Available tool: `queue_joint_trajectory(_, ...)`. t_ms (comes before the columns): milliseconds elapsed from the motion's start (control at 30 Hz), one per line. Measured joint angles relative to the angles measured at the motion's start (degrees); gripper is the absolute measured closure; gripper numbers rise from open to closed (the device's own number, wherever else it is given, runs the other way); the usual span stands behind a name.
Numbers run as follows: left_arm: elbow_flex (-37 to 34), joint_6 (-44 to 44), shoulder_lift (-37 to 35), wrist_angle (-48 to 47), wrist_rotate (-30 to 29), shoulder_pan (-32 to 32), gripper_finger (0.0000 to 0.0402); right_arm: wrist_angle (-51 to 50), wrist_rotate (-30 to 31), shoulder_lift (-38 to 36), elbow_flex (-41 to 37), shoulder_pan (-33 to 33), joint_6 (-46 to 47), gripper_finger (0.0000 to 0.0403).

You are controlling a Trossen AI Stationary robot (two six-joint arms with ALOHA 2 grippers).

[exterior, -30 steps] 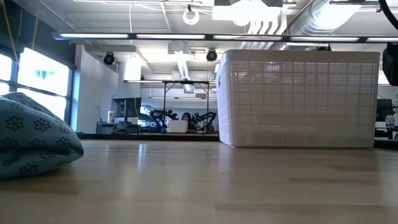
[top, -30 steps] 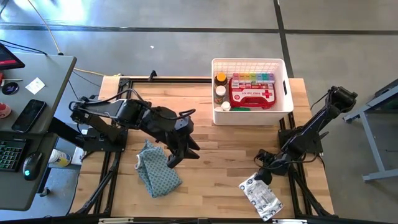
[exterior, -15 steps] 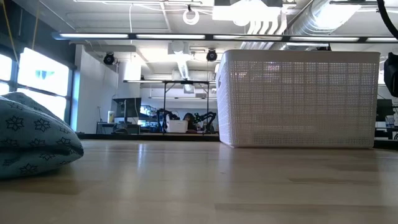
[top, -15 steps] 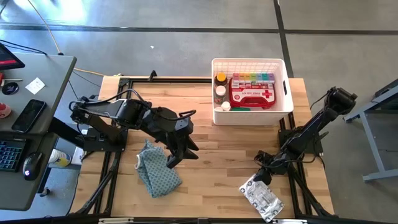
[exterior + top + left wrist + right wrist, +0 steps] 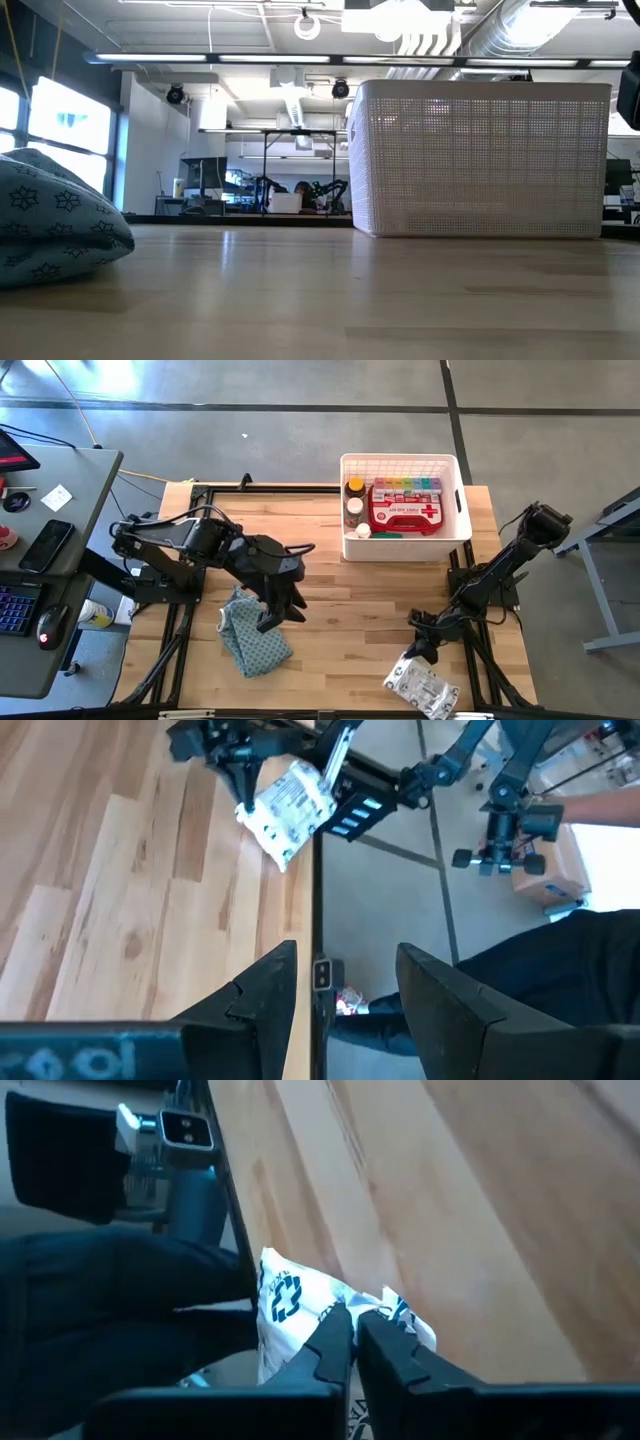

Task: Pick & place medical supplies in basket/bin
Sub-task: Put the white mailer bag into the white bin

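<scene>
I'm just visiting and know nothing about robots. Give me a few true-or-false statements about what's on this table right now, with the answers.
1. The silver-white packet lies in the white bin. False: it lies at the table's near edge, outside the bin.
2. The red first-aid case is in the bin. True.
3. The right gripper is shut on the packet's edge. True.
4. The left gripper holds a pill bottle. False: it is open and empty, above the patterned cloth.
5. The rainbow pill organizer sits on the cloth. False: it is in the bin.
</scene>
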Motion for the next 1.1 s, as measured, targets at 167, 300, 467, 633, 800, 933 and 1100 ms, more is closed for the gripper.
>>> queue_joint_trajectory(167,0.0,0.0,-1.0,-1.5,-0.1,0.0,0.0197,1.8,-0.3,-0.6,0.0,-0.1,0.6,0.0400)
queue_joint_trajectory(300,0.0,0.1,-1.6,-2.1,-0.2,0.0,0.0197,3.2,4.6,-2.7,0.9,-1.1,-1.0,0.0402)
queue_joint_trajectory(467,0.0,0.5,-2.5,-4.4,-1.7,0.0,0.0197,5.6,10.8,-7.3,3.4,-4.0,-9.2,0.0402)
queue_joint_trajectory(633,0.0,0.7,-3.0,-7.2,-2.4,0.0,0.0197,6.5,15.7,-13.0,7.3,-7.7,-19.8,0.0403)
queue_joint_trajectory(800,0.0,-0.1,-3.0,-8.1,-3.1,0.0,0.0197,3.5,17.7,-17.1,12.6,-12.6,-31.2,0.0403)
queue_joint_trajectory(933,0.0,-1.4,-3.0,-8.1,-3.8,-0.4,0.0197,-1.6,17.9,-18.7,18.6,-17.9,-39.8,0.0402)
queue_joint_trajectory(1100,0.0,0.7,-3.0,-5.7,-6.6,-0.3,0.0197,-12.5,16.7,-19.2,28.9,-26.6,-48.3,0.0402)
